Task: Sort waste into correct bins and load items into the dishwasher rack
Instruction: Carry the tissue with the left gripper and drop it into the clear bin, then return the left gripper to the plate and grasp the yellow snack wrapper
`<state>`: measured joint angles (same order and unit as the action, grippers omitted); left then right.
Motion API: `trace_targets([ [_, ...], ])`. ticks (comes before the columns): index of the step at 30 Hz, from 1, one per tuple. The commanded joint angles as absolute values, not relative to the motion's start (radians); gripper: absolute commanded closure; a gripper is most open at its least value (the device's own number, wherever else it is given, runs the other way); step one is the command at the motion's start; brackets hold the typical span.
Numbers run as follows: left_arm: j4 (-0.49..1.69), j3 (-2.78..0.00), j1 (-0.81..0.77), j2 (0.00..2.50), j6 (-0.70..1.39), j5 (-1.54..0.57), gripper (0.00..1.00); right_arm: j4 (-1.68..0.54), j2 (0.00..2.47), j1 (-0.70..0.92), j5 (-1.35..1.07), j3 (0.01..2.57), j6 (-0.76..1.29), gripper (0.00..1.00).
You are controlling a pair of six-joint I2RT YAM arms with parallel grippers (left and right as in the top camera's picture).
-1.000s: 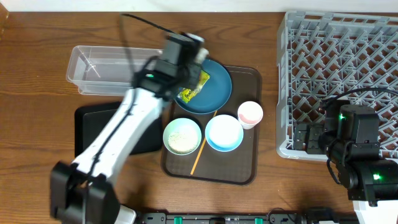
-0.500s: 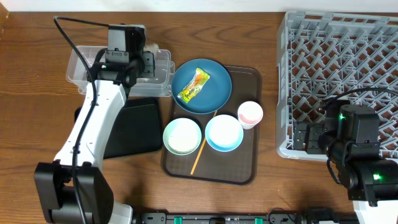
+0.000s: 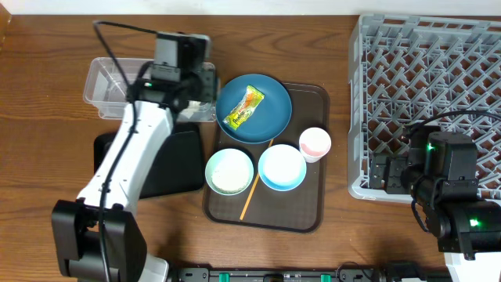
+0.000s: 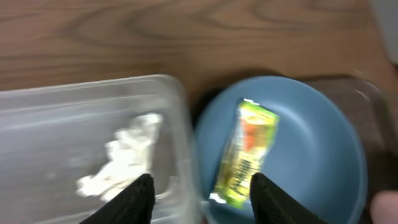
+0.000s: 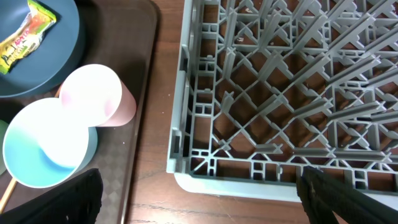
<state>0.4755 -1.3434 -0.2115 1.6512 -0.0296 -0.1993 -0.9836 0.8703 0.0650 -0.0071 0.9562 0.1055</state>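
Above clear rectangular plastic tub (image 3: 106, 86), left claw (image 4: 202, 186) stands apart, empty — crumpled white tissue (image 4: 121, 158) deposited; next, presumably: grip orange-and-green snack wrapper (image 4: 245, 152).

Sitting out are 2 bowls: pale mint bowl (image 3: 229, 171), light blue bowl (image 3: 282, 167); 2 bins: clear plastic tub (image 3: 106, 82), black bin (image 3: 184, 164); 1 dark blue round plate (image 3: 270, 117); 1 pinkish cup (image 3: 315, 143); 1 grey lattice rack (image 3: 407, 70).

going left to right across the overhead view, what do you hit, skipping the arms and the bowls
clear rectangular plastic tub → dark blue round plate → small pinkish-white cup → large square grey plastic rack
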Motion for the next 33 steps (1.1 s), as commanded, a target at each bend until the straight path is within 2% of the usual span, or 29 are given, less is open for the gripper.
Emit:
trace_targets([
  [1,0.485,-1.345,-0.270,1.667,-0.077,-0.232,0.44,-0.984,0.871,0.073,-0.008,0.963,0.100,0.01],
  [4,0.493,-1.345,-0.320,1.696,-0.105,-0.218,0.42,-0.984,0.871,0.072,-0.008,0.963,0.100,0.01],
  [9,0.492,-1.345,-0.368,1.782,-0.123,-0.146,0.31,-0.986,0.871,0.072,-0.008,0.963,0.100,0.01],
  [12,0.488,-1.345,-0.379,1.843,-0.143,-0.145,0.30,-0.988,0.871,0.072,-0.008,0.963,0.100,0.01],
  [14,0.487,-1.345,-0.379,1.877,-0.143,-0.143,0.25,-0.989,0.871,0.073,-0.008,0.963,0.100,0.01],
  [19,0.452,-1.345,-0.379,1.954,-0.143,-0.085,0.20,-0.988,0.871,0.073,-0.008,0.963,0.100,0.01],
  [29,0.447,-1.345,-0.379,2.028,-0.142,-0.087,0.20,-0.988,0.871,0.073,-0.008,0.963,0.100,0.01],
  [33,0.448,-1.345,-0.383,2.028,-0.141,-0.097,0.32,-0.988,0.871,0.073,-0.008,0.963,0.100,0.01],
])
